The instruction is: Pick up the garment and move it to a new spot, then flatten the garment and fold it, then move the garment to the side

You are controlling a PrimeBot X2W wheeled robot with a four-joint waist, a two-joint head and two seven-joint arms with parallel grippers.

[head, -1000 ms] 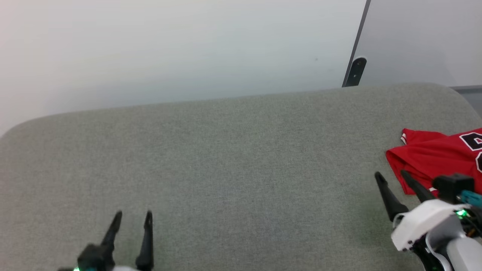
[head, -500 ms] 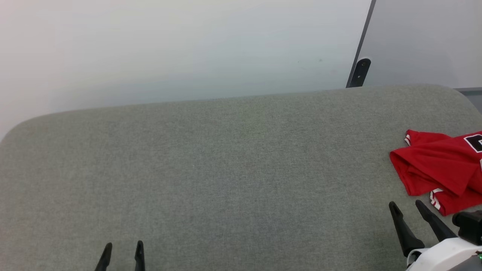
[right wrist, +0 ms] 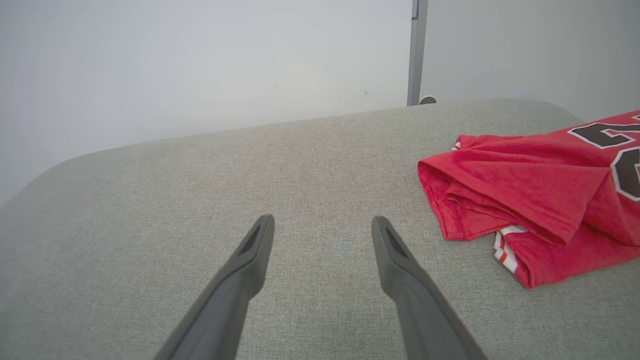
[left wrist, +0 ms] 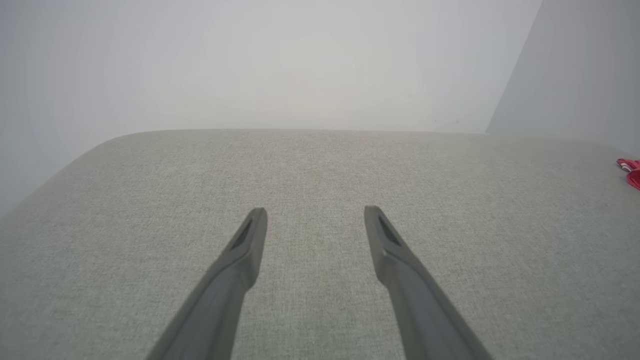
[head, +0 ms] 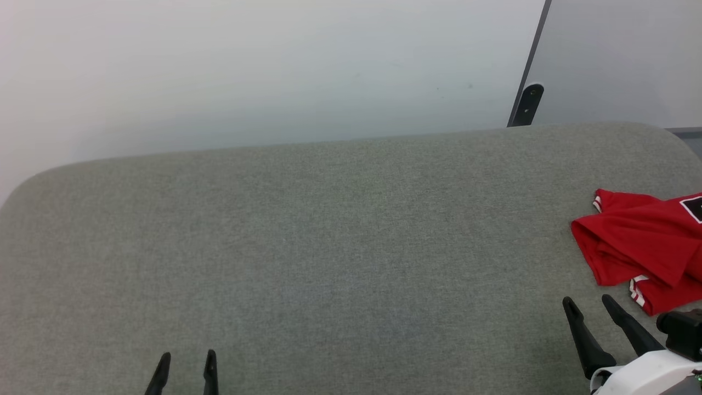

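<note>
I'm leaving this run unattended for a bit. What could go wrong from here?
1. The right tool, open and empty, sits close beside the folded garment; a sideways sweep could snag the loose layers and undo the fold.
2. The garment lies near the right end of the grey cushion and runs past the head view's edge; a push might slide it off.

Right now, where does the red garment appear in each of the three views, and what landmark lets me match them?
Head view: the garment lies at the right edge on the grey cushion, cut by the frame.
Left wrist view: a small red sliver at the far right edge.
Right wrist view: right side, folded, lettering partly visible.
Shared landmark: the vertical wall seam, up and left of the garment.
</note>
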